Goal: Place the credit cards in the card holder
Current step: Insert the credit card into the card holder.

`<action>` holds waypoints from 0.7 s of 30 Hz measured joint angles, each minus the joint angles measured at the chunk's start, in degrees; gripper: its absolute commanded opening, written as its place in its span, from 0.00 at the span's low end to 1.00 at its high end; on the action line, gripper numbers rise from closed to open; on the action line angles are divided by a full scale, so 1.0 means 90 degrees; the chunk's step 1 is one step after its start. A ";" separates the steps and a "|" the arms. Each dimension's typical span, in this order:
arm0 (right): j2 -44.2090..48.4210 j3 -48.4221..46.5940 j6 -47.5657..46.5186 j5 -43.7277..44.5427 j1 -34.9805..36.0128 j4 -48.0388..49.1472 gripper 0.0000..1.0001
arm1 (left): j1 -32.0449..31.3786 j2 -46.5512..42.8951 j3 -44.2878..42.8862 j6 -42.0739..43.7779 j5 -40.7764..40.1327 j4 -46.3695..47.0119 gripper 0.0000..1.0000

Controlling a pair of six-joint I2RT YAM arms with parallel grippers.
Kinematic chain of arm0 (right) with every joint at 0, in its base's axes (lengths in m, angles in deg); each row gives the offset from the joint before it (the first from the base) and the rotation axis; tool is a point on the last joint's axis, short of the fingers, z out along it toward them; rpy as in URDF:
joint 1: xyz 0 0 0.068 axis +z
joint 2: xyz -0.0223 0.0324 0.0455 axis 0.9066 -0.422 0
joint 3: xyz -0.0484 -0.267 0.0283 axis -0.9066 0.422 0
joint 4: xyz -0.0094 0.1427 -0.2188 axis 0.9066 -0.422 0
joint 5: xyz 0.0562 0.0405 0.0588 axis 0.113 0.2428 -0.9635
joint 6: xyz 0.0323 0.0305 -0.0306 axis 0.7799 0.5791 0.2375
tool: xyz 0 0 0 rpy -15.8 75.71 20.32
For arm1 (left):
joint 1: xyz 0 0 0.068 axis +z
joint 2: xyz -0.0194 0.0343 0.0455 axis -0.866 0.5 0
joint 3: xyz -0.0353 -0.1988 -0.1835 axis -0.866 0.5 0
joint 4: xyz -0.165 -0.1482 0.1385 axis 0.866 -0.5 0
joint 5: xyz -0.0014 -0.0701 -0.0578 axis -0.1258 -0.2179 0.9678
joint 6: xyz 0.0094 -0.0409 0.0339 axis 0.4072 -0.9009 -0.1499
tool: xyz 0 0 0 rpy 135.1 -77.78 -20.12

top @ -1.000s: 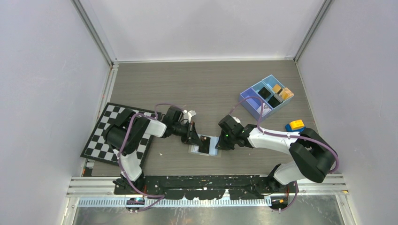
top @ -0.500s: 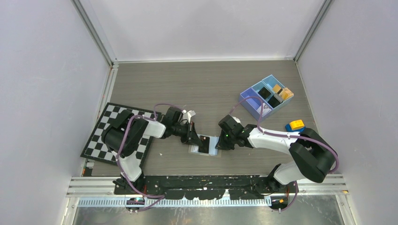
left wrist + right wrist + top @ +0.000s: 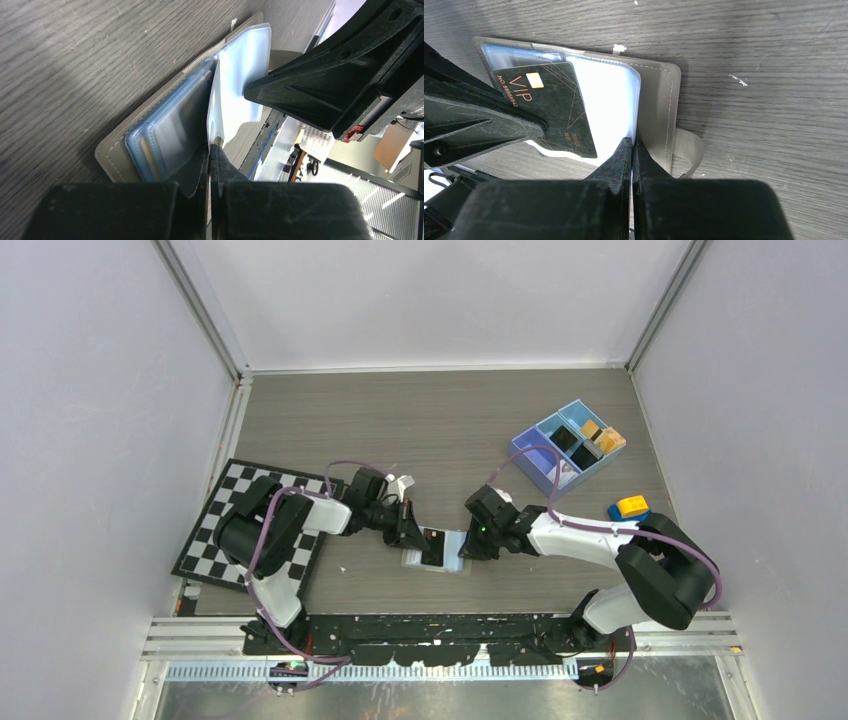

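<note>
The card holder (image 3: 448, 552) lies open on the table, grey-taupe outside (image 3: 659, 100), pale blue inside, snap tab (image 3: 689, 150) on its right. My left gripper (image 3: 419, 538) is shut on a black VIP credit card (image 3: 549, 105), held over the holder's pale blue inner leaf. In the left wrist view the card is edge-on between my left gripper's jaws (image 3: 210, 152), beside the pockets (image 3: 170, 130); a yellow card (image 3: 146, 151) sits in one. My right gripper (image 3: 464, 546) is shut on the edge of the pale blue inner leaf (image 3: 609, 100), as the right wrist view (image 3: 631, 144) also shows.
A blue three-compartment tray (image 3: 540, 462) with black and orange pieces stands at the back right. A small blue and yellow object (image 3: 629, 507) lies just behind the right arm. A checkerboard mat (image 3: 220, 525) lies at the left under the left arm.
The left arm has shifted very slightly to the left. Both grippers, the black card and the holder stay as they were.
</note>
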 measured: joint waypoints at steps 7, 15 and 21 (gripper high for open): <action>-0.0002 0.0000 0.0000 0.0000 0.0000 0.0002 0.00 | -0.0034 0.0041 0.0002 -0.0007 0.0053 0.0039 0.00; -0.0002 0.0000 0.0000 0.0000 0.0000 0.0002 0.00 | -0.0080 0.0272 0.0002 -0.0204 0.0265 0.0386 0.00; -0.0002 0.0000 0.0000 0.0000 0.0000 0.0005 0.01 | -0.0124 0.0420 0.0002 -0.0369 0.0355 0.0673 0.00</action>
